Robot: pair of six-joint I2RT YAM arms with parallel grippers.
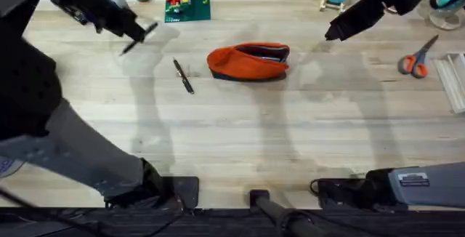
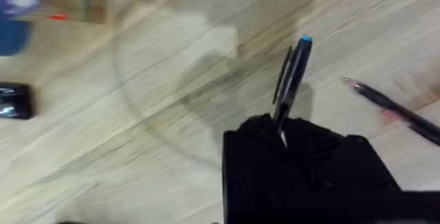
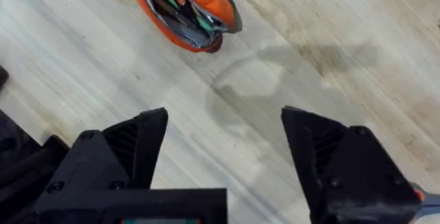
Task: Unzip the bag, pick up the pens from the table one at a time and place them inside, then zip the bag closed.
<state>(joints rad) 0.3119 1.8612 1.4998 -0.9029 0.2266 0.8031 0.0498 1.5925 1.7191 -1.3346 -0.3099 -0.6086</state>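
Light plank table is carrying everything. The bag is sitting mid-table toward the far side, mouth gaping open; the right wrist view is showing several items already packed inside.

The left gripper is hovering raised at the far left, fingers clamped on one pen. In the left wrist view that pen is sticking out from between the fingers at an angle, blue-tipped end leading, so the grip is looking off-axis. The second pen is lying flat on the table between the left gripper and the bag, just left of the bag.

The right gripper is hanging above the table to the right of the bag, fingers spread wide, holding nothing.

My read: unzip is done and the step in hand is carrying the held pen to the bag. To do it well:
- travel right, staying high enough to clear the pen on the table
- line the pen's long axis up with the zipper slot before lowering
- lead with the free end, release only once it is past the lip
- right gripper could be pinning the bag's right end so the soft fabric is not sliding or folding shut

Risk: tilted pen snagging the zipper edge.
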